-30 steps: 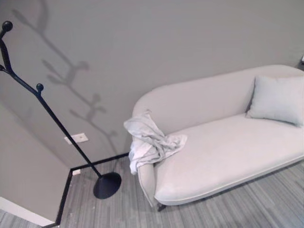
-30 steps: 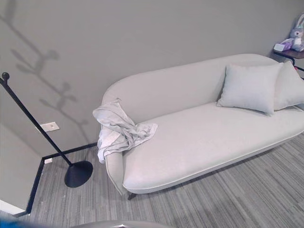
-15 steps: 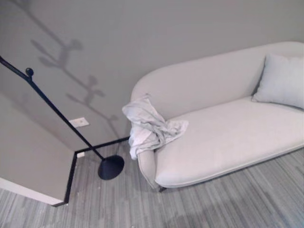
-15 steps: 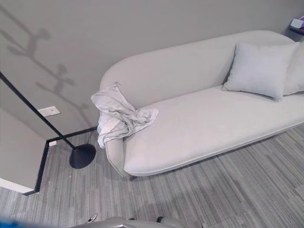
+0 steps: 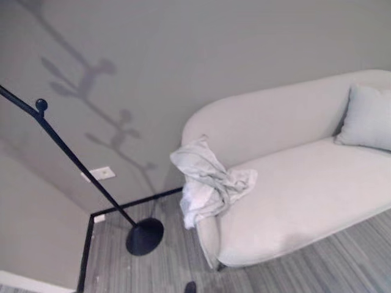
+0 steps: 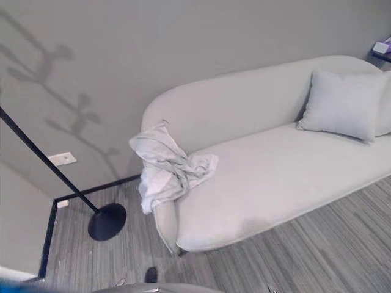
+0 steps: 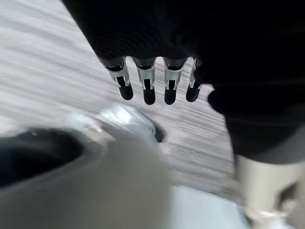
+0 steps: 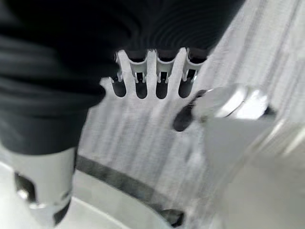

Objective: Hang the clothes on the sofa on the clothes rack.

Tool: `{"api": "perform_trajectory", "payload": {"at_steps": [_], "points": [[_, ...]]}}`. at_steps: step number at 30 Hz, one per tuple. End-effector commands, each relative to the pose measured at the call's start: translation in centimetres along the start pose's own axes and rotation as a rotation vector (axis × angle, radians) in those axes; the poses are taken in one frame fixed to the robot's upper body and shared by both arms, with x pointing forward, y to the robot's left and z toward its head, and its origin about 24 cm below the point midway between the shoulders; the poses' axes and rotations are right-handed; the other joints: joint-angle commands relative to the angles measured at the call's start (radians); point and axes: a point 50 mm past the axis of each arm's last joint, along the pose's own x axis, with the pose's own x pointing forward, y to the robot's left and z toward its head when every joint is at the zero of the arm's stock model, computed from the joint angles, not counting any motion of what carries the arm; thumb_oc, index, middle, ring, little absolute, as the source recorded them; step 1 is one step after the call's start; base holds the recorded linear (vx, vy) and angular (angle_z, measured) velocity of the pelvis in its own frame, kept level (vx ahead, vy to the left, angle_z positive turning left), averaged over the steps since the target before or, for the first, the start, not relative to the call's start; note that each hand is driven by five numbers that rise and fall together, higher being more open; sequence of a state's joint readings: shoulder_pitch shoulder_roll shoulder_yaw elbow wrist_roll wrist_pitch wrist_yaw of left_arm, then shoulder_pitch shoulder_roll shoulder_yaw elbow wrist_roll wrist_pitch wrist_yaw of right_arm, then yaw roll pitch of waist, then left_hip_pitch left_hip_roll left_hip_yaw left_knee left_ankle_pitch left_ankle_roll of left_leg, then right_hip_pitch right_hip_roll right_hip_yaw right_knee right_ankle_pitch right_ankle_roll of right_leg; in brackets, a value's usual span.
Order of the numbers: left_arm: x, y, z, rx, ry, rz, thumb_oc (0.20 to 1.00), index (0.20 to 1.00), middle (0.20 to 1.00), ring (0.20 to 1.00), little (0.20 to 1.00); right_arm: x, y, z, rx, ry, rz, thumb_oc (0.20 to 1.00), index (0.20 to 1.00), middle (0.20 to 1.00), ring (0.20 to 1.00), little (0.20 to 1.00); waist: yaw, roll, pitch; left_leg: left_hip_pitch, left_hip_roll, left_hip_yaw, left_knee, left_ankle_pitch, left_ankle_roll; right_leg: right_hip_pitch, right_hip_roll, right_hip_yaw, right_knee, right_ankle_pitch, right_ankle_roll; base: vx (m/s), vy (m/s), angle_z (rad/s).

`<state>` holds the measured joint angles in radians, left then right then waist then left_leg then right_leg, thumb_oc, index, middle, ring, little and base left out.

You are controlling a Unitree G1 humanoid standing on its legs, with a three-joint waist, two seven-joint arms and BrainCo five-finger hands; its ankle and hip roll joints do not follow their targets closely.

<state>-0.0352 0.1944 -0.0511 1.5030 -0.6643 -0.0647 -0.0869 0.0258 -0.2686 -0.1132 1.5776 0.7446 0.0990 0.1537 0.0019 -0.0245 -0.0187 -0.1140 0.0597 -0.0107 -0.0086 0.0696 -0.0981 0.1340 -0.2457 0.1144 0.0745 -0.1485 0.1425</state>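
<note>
A crumpled white garment (image 5: 211, 183) lies over the left armrest of the pale grey sofa (image 5: 305, 195), part of it hanging down the sofa's end. To the left stands the black clothes rack (image 5: 79, 165), its pole with knobbed pegs rising from a round base (image 5: 145, 237) on the floor. Nothing hangs on the part of the rack in view. In the left wrist view my left hand (image 7: 148, 85) hangs over the striped floor with straight fingers and holds nothing. My right hand (image 8: 143, 76) in the right wrist view is the same, open and empty.
A pale cushion (image 6: 345, 105) leans on the sofa's back at the right, with a second one at the edge. A small dark shelf (image 6: 383, 49) with a box on it shows at the far right. The rack's base stands in the wall corner, below a white wall socket (image 5: 98, 174).
The whole picture has shifted, so the camera moved; sofa, garment and rack now sit further right in view. The garment keeps its place on the armrest.
</note>
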Motion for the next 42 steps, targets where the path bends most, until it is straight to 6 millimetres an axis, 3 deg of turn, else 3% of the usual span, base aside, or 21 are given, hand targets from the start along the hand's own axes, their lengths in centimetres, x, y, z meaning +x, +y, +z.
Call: {"api": "perform_trajectory", "payload": {"at_steps": [1, 2, 6, 7, 8, 9, 11, 12, 14, 16, 20, 21, 24, 25, 27, 30, 32, 33, 35, 37, 42], "points": [[0.2, -2.4, 0.9, 0.111, -0.032, -0.067, 1.0, 1.0, 1.0, 1.0, 1.0, 0.1, 1.8, 0.4, -0.048, 0.007, 0.022, 1.0, 1.0, 1.0, 1.0, 1.0, 0.005, -0.024, -0.002, -0.069, 0.028, 0.012, 0.065, -0.039, 0.029, -0.037, -0.088, 0.068, -0.046, 0.301, 0.033, 0.15, 0.449, 0.01], [0.2, -2.2, 1.2, 0.13, -0.035, -0.057, 1.0, 1.0, 1.0, 1.0, 1.0, 0.1, 2.7, 0.9, -0.095, -0.006, 0.04, 1.0, 1.0, 1.0, 1.0, 1.0, 0.012, -0.018, 0.007, -0.057, 0.009, 0.026, 0.069, -0.059, 0.055, -0.08, -0.113, 0.04, 0.024, 0.369, 0.017, 0.15, 0.448, -0.12], [0.2, -1.8, 1.4, 0.129, -0.04, -0.044, 1.0, 1.0, 1.0, 1.0, 1.0, 0.2, 4.0, 1.4, -0.138, -0.031, 0.07, 1.0, 1.0, 1.0, 1.0, 1.0, 0.03, -0.007, 0.019, -0.043, 0.005, 0.044, 0.071, -0.074, 0.074, -0.095, -0.136, -0.055, 0.071, 0.385, -0.004, 0.08, 0.245, -0.34], [0.1, -0.6, 0.7, 0.122, -0.016, -0.016, 1.0, 1.0, 1.0, 1.0, 1.0, 0.2, 5.1, 1.9, -0.15, -0.067, 0.098, 1.0, 1.0, 1.0, 1.0, 1.0, 0.028, -0.007, 0.013, 0.016, -0.025, 0.058, 0.029, -0.077, 0.09, -0.086, -0.058, -0.116, 0.069, 0.317, -0.017, 0.16, 0.295, -0.2], [0.0, -0.2, 0.6, 0.131, -0.009, -0.01, 1.0, 1.0, 1.0, 1.0, 1.0, 0.2, 5.4, 2.2, -0.163, -0.081, 0.104, 1.0, 1.0, 1.0, 1.0, 1.0, 0.027, -0.008, 0.002, 0.025, -0.029, 0.067, 0.01, -0.073, 0.095, -0.094, -0.019, -0.123, 0.045, 0.277, -0.019, 0.24, 0.371, -0.26], [0.0, 0.4, 0.3, 0.136, 0.002, 0.001, 1.0, 1.0, 1.0, 1.0, 1.0, 0.2, 5.9, 2.5, -0.189, -0.1, 0.11, 1.0, 1.0, 1.0, 1.0, 1.0, 0.026, -0.001, -0.007, 0.059, -0.032, 0.08, -0.034, -0.067, 0.096, -0.113, 0.061, -0.141, 0.013, 0.188, -0.027, 0.15, 0.148, -0.18], [-0.1, 0.9, 0.4, 0.124, 0.005, 0.016, 1.0, 1.0, 1.0, 1.0, 1.0, 0.1, 6.2, 2.9, -0.216, -0.125, 0.111, 1.0, 1.0, 1.0, 1.0, 1.0, 0.025, -0.001, 0.0, 0.093, -0.044, 0.084, -0.063, -0.064, 0.095, -0.125, 0.126, -0.148, -0.011, 0.151, -0.033, 0.12, 0.072, -0.27], [-0.1, 1.0, 0.6, 0.105, -0.005, 0.029, 1.0, 1.0, 1.0, 1.0, 1.0, 0.0, 6.8, 3.8, -0.276, -0.17, 0.107, 1.0, 1.0, 1.0, 1.0, 1.0, 0.019, -0.004, 0.012, 0.116, -0.058, 0.073, -0.069, -0.065, 0.095, -0.144, 0.171, -0.126, -0.026, 0.146, -0.037, 0.09, 0.015, -0.2], [0.0, 0.4, 0.5, 0.094, -0.017, 0.026, 1.0, 1.0, 1.0, 1.0, 1.0, -0.3, 7.9, 4.9, -0.364, -0.247, 0.111, 1.0, 1.0, 1.0, 1.0, 1.0, 0.008, -0.01, 0.036, 0.147, -0.072, 0.059, -0.071, -0.076, 0.098, -0.143, 0.2, -0.064, -0.048, 0.159, -0.037, 0.12, -0.047, 0.39], [0.0, -0.4, -0.1, 0.107, -0.015, 0.0, 1.0, 1.0, 1.0, 1.0, 1.0, -1.0, 9.9, 6.6, -0.556, -0.385, 0.138, 1.0, 1.0, 1.0, 1.0, 1.0, 0.001, -0.006, 0.044, 0.16, -0.068, 0.056, -0.073, -0.082, 0.096, -0.144, 0.209, -0.04, -0.066, 0.173, -0.038, 0.14, -0.169, 0.18], [0.0, 0.0, -0.7, 0.008, -0.009, 0.026, 1.0, 1.0, 1.0, 1.0, 1.0, -2.3, 11.8, 8.1, -0.699, -0.518, 0.178, 1.0, 1.0, 1.0, 1.0, 1.0, 0.001, -0.019, 0.043, 0.181, -0.06, 0.044, -0.072, -0.091, 0.085, -0.119, 0.217, -0.039, -0.086, 0.171, -0.054, 0.11, -0.166, 0.04], [0.0, -0.2, -1.0, -0.054, -0.01, 0.029, 1.0, 1.0, 1.0, 1.0, 1.0, -3.7, 13.2, 9.3, -0.751, -0.628, 0.232, 1.0, 1.0, 1.0, 1.0, 1.0, -0.002, -0.027, 0.045, 0.187, -0.049, 0.037, -0.063, -0.099, 0.074, -0.109, 0.221, -0.042, -0.091, 0.17, -0.058, 0.12, -0.236, 0.15], [0.1, -1.7, -0.2, -0.045, -0.043, -0.02, 1.0, 1.0, 1.0, 1.0, 1.0, -7.0, 15.3, 12.2, -0.887, -0.854, 0.279, 1.0, 1.0, 1.0, 1.0, 1.0, -0.007, -0.043, 0.09, 0.11, -0.034, 0.023, 0.119, -0.138, 0.059, -0.116, 0.227, -0.057, -0.057, 0.151, -0.079, 0.0, -0.154, 0.13], [0.1, -1.7, -0.2, -0.045, -0.043, -0.02, 1.0, 1.0, 1.0, 1.0, 1.0, -7.0, 15.3, 12.2, -0.887, -0.854, 0.278, 1.0, 1.0, 1.0, 1.0, 1.0, -0.008, -0.042, 0.089, 0.105, -0.033, 0.022, 0.125, -0.142, 0.059, -0.117, 0.227, -0.058, -0.056, 0.151, -0.079, -0.03, -0.086, 0.19], [0.1, -2.6, -0.3, -0.044, -0.047, -0.043, 1.0, 1.0, 1.0, 1.0, 1.0, -9.5, 16.8, 14.2, -1.062, -1.04, 0.206, 1.0, 1.0, 1.0, 1.0, 1.0, 0.003, -0.043, 0.108, 0.03, -0.04, -0.011, 0.23, -0.128, 0.056, -0.107, 0.225, -0.07, -0.052, 0.139, -0.091, 0.01, -0.057, 0.15], [0.1, -3.2, -0.6, -0.067, -0.058, -0.049, 1.0, 1.0, 1.0, 1.0, 1.0, -11.0, 17.5, 15.0, -1.183, -1.169, 0.138, 1.0, 1.0, 1.0, 1.0, 1.0, 0.006, -0.039, 0.103, 0.015, -0.007, -0.017, 0.173, -0.111, 0.053, -0.093, 0.21, -0.079, -0.064, 0.126, -0.084, 0.1, 0.042, 0.16], [0.1, -3.1, -1.2, -0.076, -0.051, -0.037, 1.0, 1.0, 1.0, 1.0, 1.0, -11.2, 17.4, 15.5, -1.256, -1.225, 0.036, 1.0, 1.0, 1.0, 1.0, 1.0, 0.016, -0.034, 0.094, -0.009, 0.044, -0.015, 0.095, -0.042, 0.041, -0.081, 0.198, -0.089, -0.074, 0.114, -0.08, 0.21, 0.115, 0.26], [0.1, -3.5, -0.7, -0.033, -0.081, -0.016, 1.0, 1.0, 1.0, 1.0, 1.0, -12.4, 18.6, 16.4, -1.386, -1.368, -0.099, 1.0, 1.0, 1.0, 1.0, 1.0, 0.035, -0.028, 0.105, -0.051, 0.074, -0.007, -0.011, 0.0, 0.029, -0.059, 0.183, -0.103, -0.08, 0.08, -0.081, 0.16, 0.092, 0.36], [0.0, -3.6, -1.3, -0.053, -0.062, -0.017, 1.0, 1.0, 1.0, 1.0, 1.0, -12.5, 18.8, 16.3, -1.434, -1.423, -0.147, 1.0, 1.0, 1.0, 1.0, 1.0, 0.032, -0.012, 0.095, -0.023, 0.087, -0.001, -0.071, 0.011, 0.019, -0.061, 0.194, -0.098, -0.079, 0.071, -0.078, 0.13, 0.101, 0.35], [0.0, -4.0, -1.4, -0.008, -0.085, -0.003, 1.0, 1.0, 1.0, 1.0, 1.0, -11.4, 19.4, 15.2, -1.738, -1.514, -0.307, 1.0, 1.0, 1.0, 1.0, 1.0, 0.042, 0.014, 0.075, 0.006, 0.082, 0.005, -0.079, 0.037, -0.005, -0.027, 0.186, -0.105, -0.108, 0.075, -0.073, 0.21, 0.18, 0.05], [0.0, -3.7, -0.7, 0.014, -0.122, 0.024, 1.0, 1.0, 1.0, 1.0, 1.0, -9.9, 20.3, 13.6, -1.847, -1.52, -0.333, 1.0, 1.0, 1.0, 1.0, 1.0, 0.071, 0.016, 0.058, 0.045, 0.059, 0.022, -0.079, 0.01, -0.002, -0.005, 0.147, -0.113, -0.147, 0.1, -0.049, 0.16, 0.123, -0.01]]}}
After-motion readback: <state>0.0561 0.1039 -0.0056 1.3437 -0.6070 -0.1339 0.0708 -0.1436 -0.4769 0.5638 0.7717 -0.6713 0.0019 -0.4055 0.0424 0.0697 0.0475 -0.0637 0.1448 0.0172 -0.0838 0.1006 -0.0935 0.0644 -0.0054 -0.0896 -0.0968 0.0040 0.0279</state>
